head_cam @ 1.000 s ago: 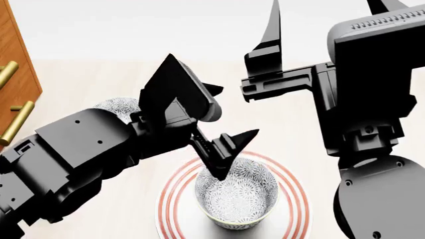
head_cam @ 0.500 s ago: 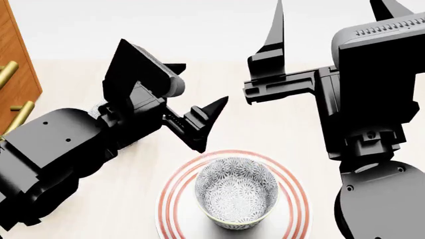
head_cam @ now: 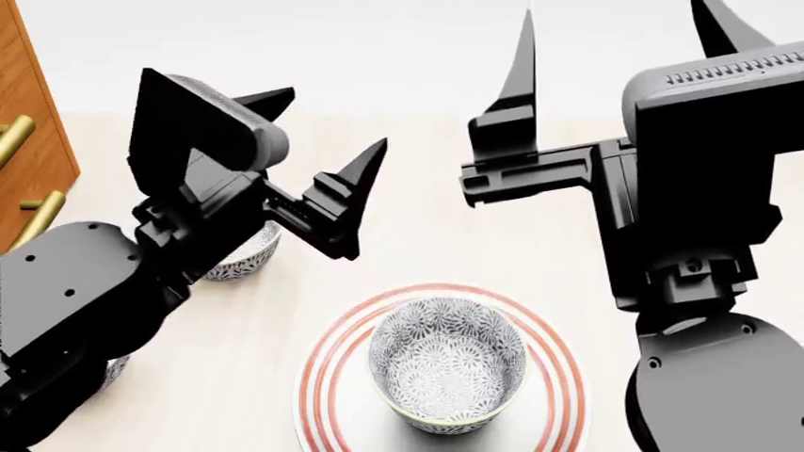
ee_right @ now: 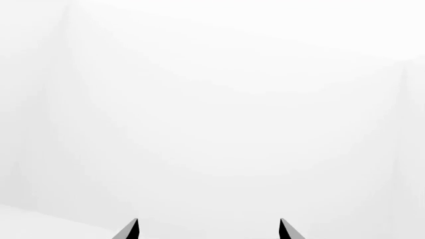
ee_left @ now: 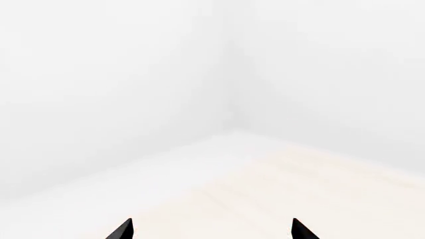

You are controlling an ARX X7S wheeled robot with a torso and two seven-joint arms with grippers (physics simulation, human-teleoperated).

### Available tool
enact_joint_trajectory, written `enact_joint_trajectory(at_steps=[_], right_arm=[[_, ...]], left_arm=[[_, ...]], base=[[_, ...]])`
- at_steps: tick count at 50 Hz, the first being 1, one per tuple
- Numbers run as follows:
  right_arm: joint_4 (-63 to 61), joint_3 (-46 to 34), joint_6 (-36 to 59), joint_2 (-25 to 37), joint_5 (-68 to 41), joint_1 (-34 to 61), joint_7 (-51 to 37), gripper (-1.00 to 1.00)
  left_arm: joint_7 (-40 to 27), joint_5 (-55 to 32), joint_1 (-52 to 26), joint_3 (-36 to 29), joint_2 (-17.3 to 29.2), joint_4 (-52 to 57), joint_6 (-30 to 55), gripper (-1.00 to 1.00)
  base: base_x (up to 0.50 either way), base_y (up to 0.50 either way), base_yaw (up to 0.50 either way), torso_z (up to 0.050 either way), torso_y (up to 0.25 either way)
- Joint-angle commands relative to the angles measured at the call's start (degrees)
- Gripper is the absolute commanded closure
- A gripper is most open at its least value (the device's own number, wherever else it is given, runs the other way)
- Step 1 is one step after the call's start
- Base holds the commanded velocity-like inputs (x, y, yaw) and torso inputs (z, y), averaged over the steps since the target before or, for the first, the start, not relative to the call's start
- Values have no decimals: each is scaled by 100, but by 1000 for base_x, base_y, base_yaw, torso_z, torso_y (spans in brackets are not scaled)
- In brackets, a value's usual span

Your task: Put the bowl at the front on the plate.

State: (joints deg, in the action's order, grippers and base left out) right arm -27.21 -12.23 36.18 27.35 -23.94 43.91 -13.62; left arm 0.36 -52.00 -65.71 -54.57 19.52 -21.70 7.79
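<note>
— Though looking only through the head camera, hard to miss the bowl (head_cam: pixel 446 372). Where exactly?

— Upright on the plate (head_cam: pixel 329 377), right in the middle, low in the view and close to the robot. Ringed all round by the thin red stripes of the rim. Touched by neither arm.

— And the left gripper (head_cam: pixel 329 120)?

— Raised over the pale table (head_cam: pixel 415 226), up and to the left of the plate, well apart from the bowl. Spread wide, pinching nothing. Confirmed by the left wrist camera: only two black fingertips (ee_left: pixel 125 230) far apart at the picture's edge, over pale table and white wall.

— Right gripper (head_cam: pixel 616 19)?

— Higher still, at the right, aimed away toward the white wall. Also gaping, also empty. From its own wrist camera, just two dark tips (ee_right: pixel 133 230) set well apart against plain white.

— Anything else around?

— Two more patterned bowls on the left side of the table. A second bowl (head_cam: pixel 245 254) partly hidden behind the left arm, well apart from the plate. A third bowl (head_cam: pixel 111 369) barely peeking out beside the left forearm, too covered to tell more. At the far left edge, a wooden cabinet (head_cam: pixel 32 122) with brass handles (head_cam: pixel 32 226).
</note>
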Motion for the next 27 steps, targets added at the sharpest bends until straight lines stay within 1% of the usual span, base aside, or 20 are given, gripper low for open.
enact_joint_trajectory(at_steps=[1, 5, 17, 27], right_arm=[[29, 21, -92, -9, -1, -102, -22, -100], [-16, 32, -59, 12, -20, -108, -34, -100], [30, 25, -125, 2, -28, -109, -18, -100], [31, -18, -197, 11, 3, -168, -12, -100]], left_arm=[[-491, -35, 179, 149, 268, 758, -104, -100], [-486, -96, 196, 210, 275, 741, -137, -100], [-883, -134, 325, 268, 562, 1584, -108, -100], [-1120, -139, 439, 328, 687, 1956, -154, -100]], base=[[0, 0, 0, 0, 0], [0, 0, 0, 0, 0], [0, 0, 0, 0, 0], [0, 0, 0, 0, 0]])
